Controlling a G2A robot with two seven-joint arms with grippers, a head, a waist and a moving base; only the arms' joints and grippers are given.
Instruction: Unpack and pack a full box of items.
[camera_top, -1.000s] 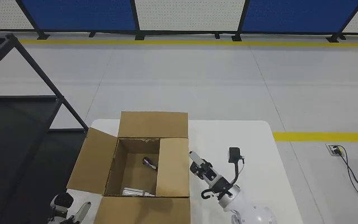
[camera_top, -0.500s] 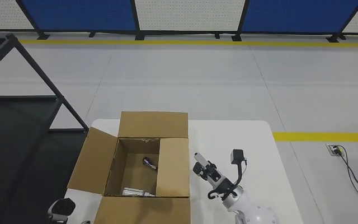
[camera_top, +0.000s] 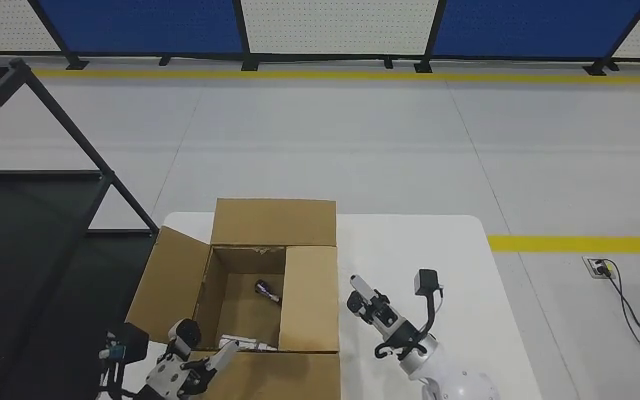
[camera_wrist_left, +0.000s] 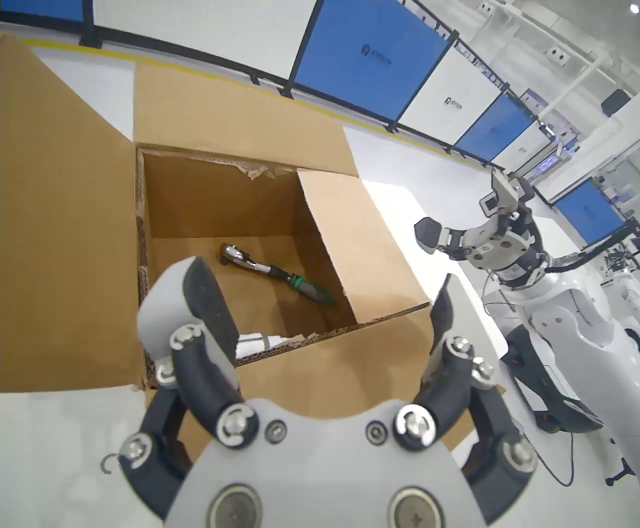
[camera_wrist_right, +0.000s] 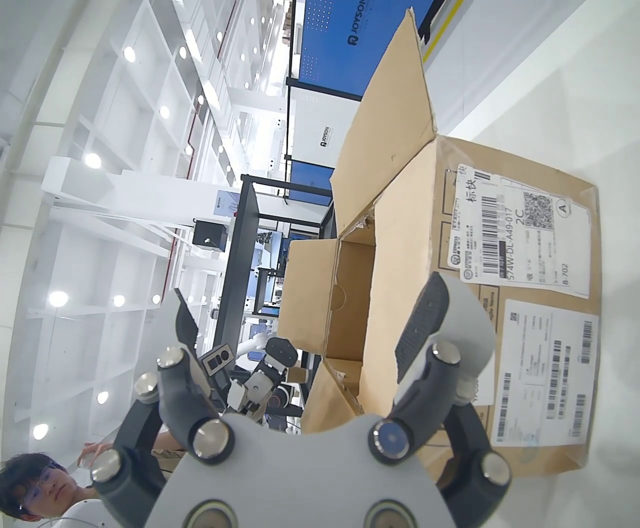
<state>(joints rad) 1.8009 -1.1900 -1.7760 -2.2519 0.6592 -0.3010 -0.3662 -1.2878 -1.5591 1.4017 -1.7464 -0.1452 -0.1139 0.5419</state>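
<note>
Left gripper (camera_top: 203, 353) has come up to the box's near-left corner since half a second ago; right gripper (camera_top: 361, 296) has barely shifted. The left gripper's fingers are spread wide with nothing between them, above the near flap. Box (camera_top: 245, 225): brown cardboard, open, on the white table (camera_top: 420, 245). Its left, far and near flaps are splayed out, while the right flap is folded inward over part of the opening. On the box floor lies a ratchet wrench (camera_wrist_left: 275, 274) with a green-and-black handle. A white item (camera_wrist_left: 257, 342) sits against the near wall, half hidden by the rim. The right gripper sits just beside the box's right wall, fingers apart and empty, facing the shipping labels (camera_wrist_right: 520, 235).
</note>
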